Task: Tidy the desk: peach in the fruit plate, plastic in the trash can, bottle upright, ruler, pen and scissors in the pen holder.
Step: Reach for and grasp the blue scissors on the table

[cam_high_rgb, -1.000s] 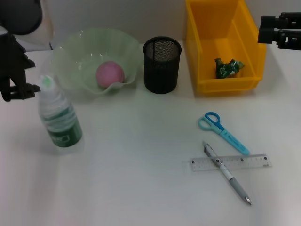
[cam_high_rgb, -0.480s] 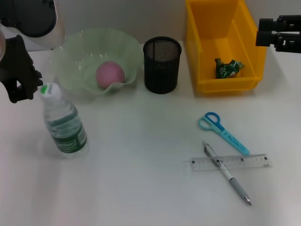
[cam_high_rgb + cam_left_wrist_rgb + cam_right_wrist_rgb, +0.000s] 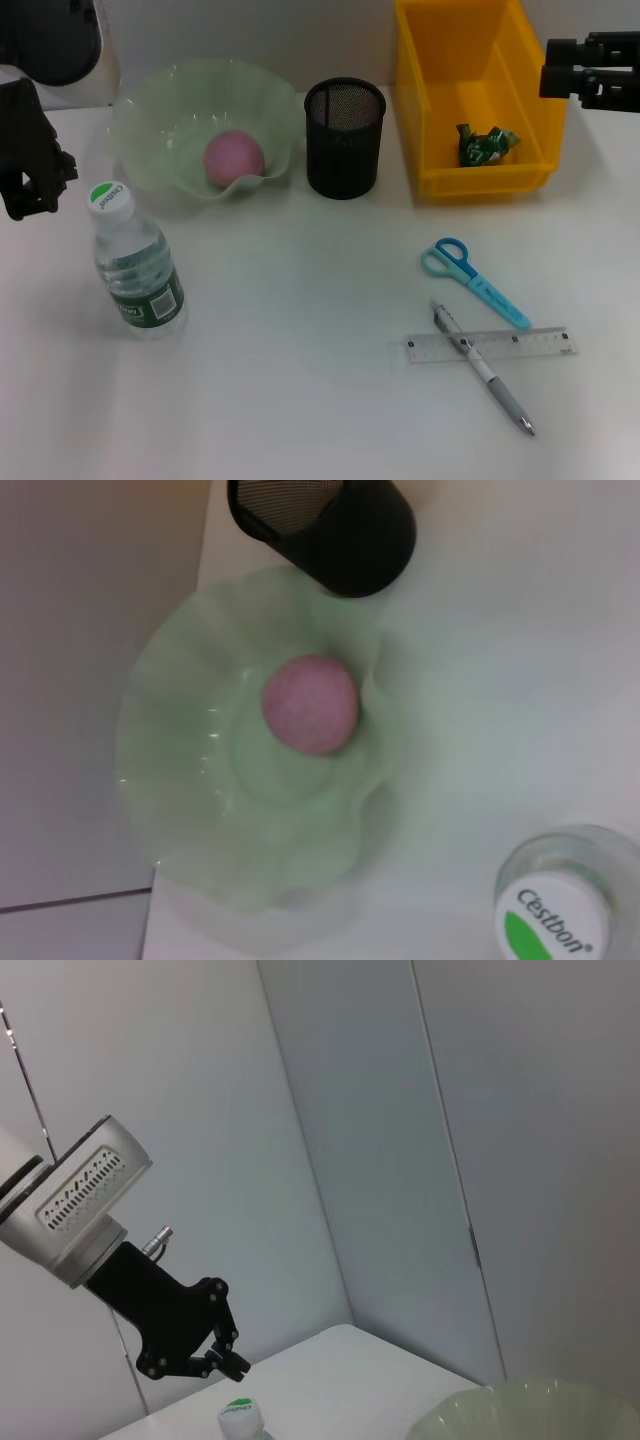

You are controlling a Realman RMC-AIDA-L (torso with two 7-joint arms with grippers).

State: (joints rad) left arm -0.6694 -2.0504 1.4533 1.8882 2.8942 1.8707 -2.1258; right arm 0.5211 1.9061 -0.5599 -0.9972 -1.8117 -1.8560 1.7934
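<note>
Pink peach (image 3: 234,157), pale-green plate (image 3: 150,120), perhaps translucent.

Left hand (image 3: 35,175): cut off by the head view's edge, fingers dark against dark, so their spacing cannot be read; right hand (image 3: 590,75): its dark fingers enter at the frame's edge, fingertips in view. Bottle (image 3: 560,910): clipped at the corner of the left wrist view, cap and shoulder only; in the right wrist view just its cap (image 3: 238,1412) rises above the edge, and the fruit plate (image 3: 540,1410) shows as a rim sliver. Plastic (image 3: 487,142) in the trash can (image 3: 440,100): a crumpled green wrapper, possibly printed, too small to read; the can's far wall is cut off.
</note>
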